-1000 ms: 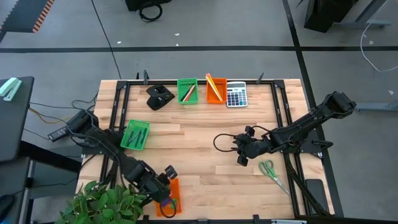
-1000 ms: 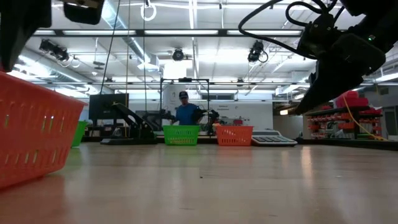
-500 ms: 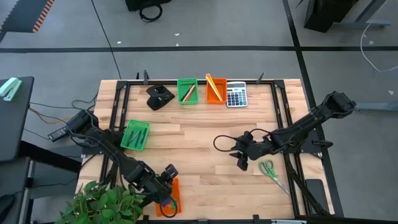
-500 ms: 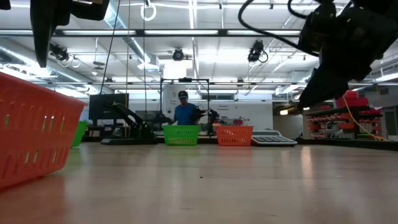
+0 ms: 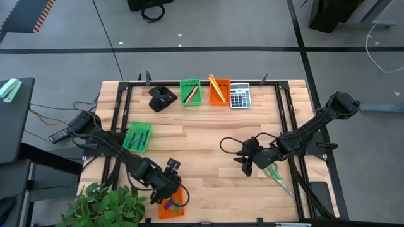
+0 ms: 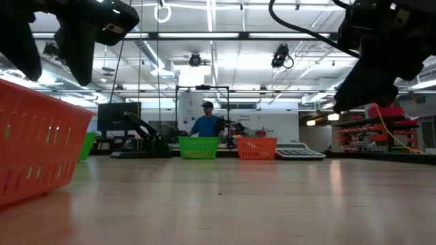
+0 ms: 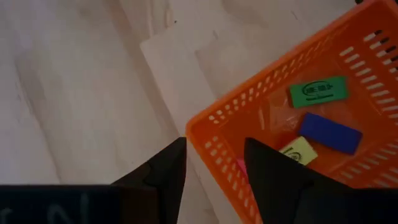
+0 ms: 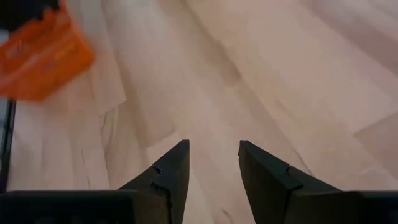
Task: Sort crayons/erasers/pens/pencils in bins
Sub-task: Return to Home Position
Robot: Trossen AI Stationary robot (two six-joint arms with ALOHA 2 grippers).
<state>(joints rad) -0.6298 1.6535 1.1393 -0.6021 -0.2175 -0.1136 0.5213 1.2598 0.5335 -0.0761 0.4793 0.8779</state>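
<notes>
Table [image 5: 202,135]: pale wood planks, smooth satin finish, visible grain and seams; black metal frame rails [image 5: 285,107] run along its edges. Near orange bin [image 7: 292,106]: moulded plastic, slotted lattice walls, slightly glossy. The far green bin [image 5: 190,92] and far orange bin [image 5: 219,91] look like the same slotted plastic. Erasers in the near bin: green eraser [image 7: 318,92] matt with a printed label, blue eraser [image 7: 331,133] matt and plain, yellow eraser [image 7: 299,151] matt. Left claw [image 7: 214,171] fingers [image 7: 168,171]: matt black plastic. Right claw [image 8: 214,168] fingers [image 8: 171,171]: same matt black. Floor [image 5: 202,25]: smooth grey concrete.
</notes>
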